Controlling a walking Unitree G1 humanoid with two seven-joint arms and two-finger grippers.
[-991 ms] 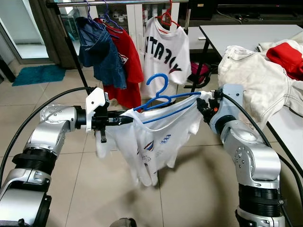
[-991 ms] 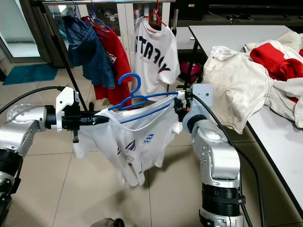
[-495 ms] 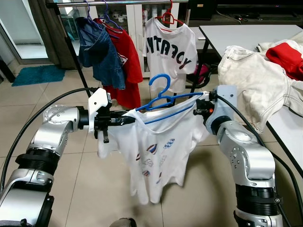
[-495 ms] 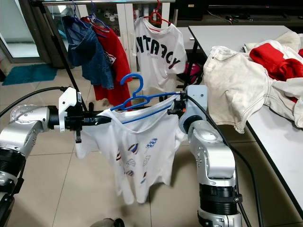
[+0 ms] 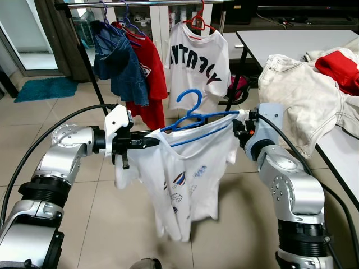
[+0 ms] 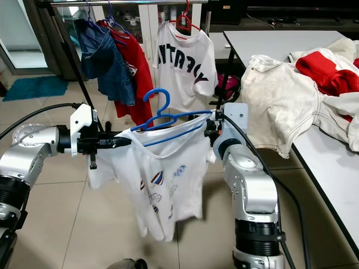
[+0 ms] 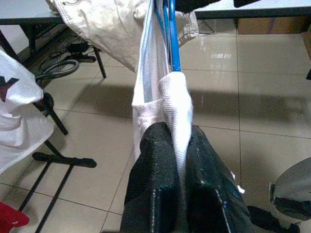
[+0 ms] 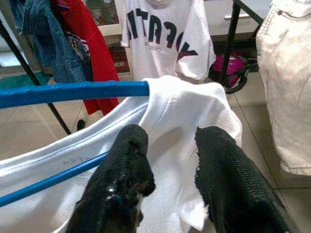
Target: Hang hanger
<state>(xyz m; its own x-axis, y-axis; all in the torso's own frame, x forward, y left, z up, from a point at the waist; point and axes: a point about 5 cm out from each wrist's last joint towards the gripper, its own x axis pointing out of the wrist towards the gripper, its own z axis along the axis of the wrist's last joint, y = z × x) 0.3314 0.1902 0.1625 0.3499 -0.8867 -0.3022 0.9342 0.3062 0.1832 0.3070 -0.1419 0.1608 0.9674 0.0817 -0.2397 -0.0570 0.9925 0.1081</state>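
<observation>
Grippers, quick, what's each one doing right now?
Left gripper: shut on the white printed T-shirt, at the shoulder by the blue plastic hanger.
Right gripper: shut on the T-shirt's other shoulder.

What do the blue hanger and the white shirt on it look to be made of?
The blue hanger looks like smooth plastic, or perhaps coated wire: thin, evenly coloured bars with a slight sheen. The white shirt looks like soft knit cotton: it drapes in loose folds and bunches where the left claw pinches it.
</observation>
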